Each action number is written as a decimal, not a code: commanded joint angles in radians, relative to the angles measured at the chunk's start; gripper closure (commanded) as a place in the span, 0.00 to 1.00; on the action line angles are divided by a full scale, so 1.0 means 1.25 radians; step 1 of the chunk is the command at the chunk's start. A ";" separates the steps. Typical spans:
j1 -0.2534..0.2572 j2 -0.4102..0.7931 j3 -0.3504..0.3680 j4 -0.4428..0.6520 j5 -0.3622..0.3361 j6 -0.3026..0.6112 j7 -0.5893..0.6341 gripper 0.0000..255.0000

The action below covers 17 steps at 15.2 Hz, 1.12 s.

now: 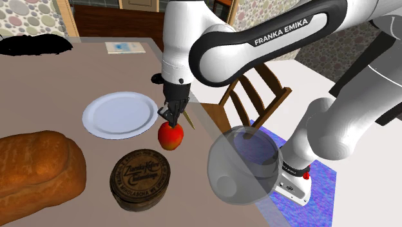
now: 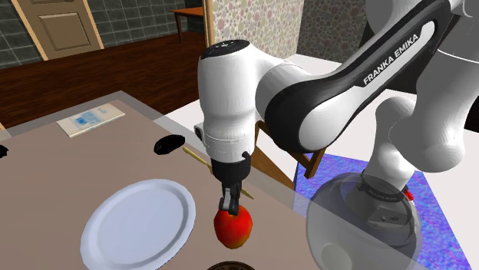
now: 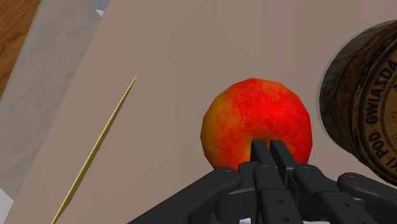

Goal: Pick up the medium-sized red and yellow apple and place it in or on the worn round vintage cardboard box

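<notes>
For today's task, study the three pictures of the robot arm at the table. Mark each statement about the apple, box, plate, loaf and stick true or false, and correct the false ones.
1. The apple sits inside the round box. False: the red and yellow apple is outside the round box, beside it.
2. The gripper is right above the apple. True: the black gripper hangs at the apple's top.
3. The loaf of bread lies on the plate. False: the brown loaf rests on the table, apart from the white plate.
4. The plate has nothing on it. True.
5. A thin yellow stick lies on the table near the apple. True: the stick shows in the wrist view.
</notes>
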 commanded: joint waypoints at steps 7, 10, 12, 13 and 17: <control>-0.001 -0.029 -0.005 0.038 0.006 -0.066 -0.003 1.00; -0.001 -0.041 -0.008 0.060 0.008 -0.099 -0.003 1.00; -0.002 -0.048 -0.010 0.075 0.009 -0.121 -0.003 1.00; -0.002 -0.051 -0.011 0.083 0.009 -0.132 -0.003 1.00; -0.003 -0.062 -0.014 0.116 0.010 -0.176 -0.002 1.00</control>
